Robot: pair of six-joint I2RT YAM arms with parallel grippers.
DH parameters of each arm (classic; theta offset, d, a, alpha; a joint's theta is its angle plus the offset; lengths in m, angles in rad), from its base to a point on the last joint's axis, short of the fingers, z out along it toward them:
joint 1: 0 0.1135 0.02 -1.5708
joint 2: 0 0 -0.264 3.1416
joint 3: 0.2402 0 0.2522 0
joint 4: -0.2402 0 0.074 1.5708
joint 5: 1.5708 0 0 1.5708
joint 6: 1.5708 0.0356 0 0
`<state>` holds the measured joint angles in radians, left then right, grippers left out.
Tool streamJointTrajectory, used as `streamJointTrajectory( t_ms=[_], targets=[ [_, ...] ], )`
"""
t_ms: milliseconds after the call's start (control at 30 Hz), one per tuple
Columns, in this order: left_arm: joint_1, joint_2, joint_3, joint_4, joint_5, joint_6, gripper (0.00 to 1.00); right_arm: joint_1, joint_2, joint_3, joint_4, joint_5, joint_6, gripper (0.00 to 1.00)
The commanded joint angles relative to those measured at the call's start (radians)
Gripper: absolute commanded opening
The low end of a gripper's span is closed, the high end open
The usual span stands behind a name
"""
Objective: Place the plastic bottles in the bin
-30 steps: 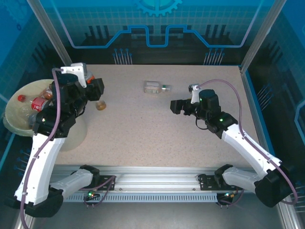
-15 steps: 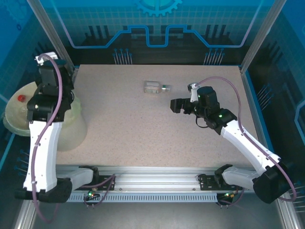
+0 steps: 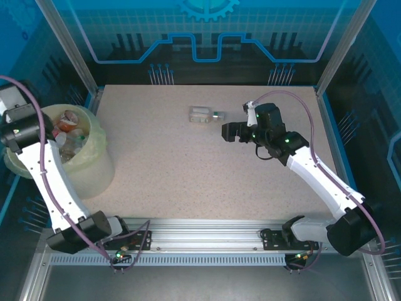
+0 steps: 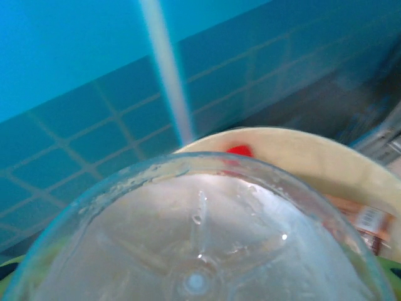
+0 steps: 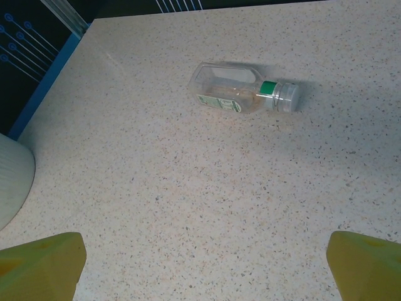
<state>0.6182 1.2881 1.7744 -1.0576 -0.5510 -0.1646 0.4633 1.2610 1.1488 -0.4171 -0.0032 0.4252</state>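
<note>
Speckled beige table [image 3: 188, 175] inside a blue-walled enclosure. Overhead view: the bin [image 3: 94, 169] at the table's left edge holds several plastic bottles [image 3: 66, 135], too jumbled to count. The left arm [image 3: 53, 188] stands up and bends outward past the bin, with the left gripper [image 3: 14, 106] at its far side. The right arm [image 3: 319, 175] reaches toward table centre. Left wrist view: one clear bottle [image 4: 200, 251] grasped base-first to the lens, by the bin's rim. Right wrist view: right gripper [image 5: 207, 251] spread wide and empty, near one green-banded bottle [image 5: 244, 94] lying on its side.
</note>
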Motion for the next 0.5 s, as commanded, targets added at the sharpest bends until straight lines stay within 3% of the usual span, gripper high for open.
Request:
streamJointTrajectory(
  t_ms=[0,133,200,233,467],
  targets=[
    [0.081,0.047,0.009,-0.065,0.097,-0.063,0.62,-0.012,0.019,0.047,-0.042,0.002,-0.006,1.00],
    [0.160,0.110,0.044,-0.169,0.256,-0.107,0.72,-0.013,0.030,0.046,-0.039,-0.002,0.009,1.00],
    [0.161,0.104,0.039,-0.163,0.248,-0.123,0.92,-0.012,0.036,0.049,-0.042,-0.007,0.016,1.00],
    [0.161,0.100,0.043,-0.157,0.244,-0.123,0.95,-0.012,0.037,0.048,-0.044,-0.013,0.014,1.00],
    [0.158,0.074,0.104,-0.142,0.287,-0.121,0.98,-0.011,0.032,0.033,-0.040,-0.009,0.018,1.00]
  ],
)
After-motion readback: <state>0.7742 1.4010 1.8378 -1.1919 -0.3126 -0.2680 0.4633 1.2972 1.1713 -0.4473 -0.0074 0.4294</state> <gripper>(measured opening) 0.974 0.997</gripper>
